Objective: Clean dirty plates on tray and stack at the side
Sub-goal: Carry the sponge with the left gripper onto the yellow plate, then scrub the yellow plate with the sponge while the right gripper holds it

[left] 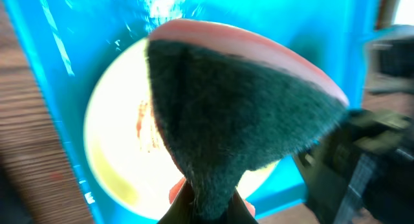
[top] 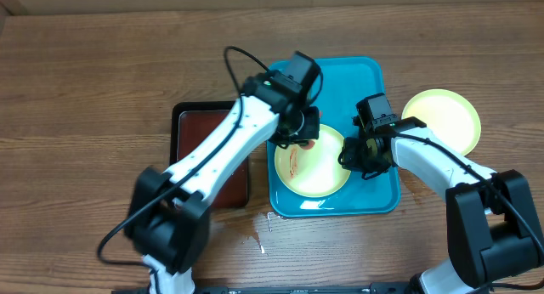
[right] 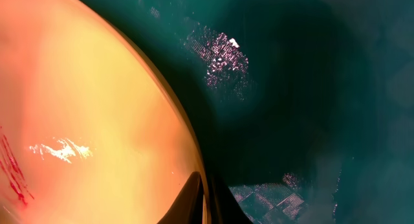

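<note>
A: Left gripper [left: 206, 208]?
B: Clamped on a sponge [left: 239, 114] with a green scouring face and pink back, over the smeared plate [top: 319, 171].
A: Right gripper [top: 355, 154]?
B: Pinching that round plate's rim inside the turquoise tray [top: 365, 77]. The second plate [top: 442, 120] lies outside it, on the table [top: 85, 73].

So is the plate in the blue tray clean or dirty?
Dirty: red streaks mark the plate in both the overhead and left wrist views.

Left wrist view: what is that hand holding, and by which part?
A green-faced sponge, pinched at its lower corner by the left hand.
</note>
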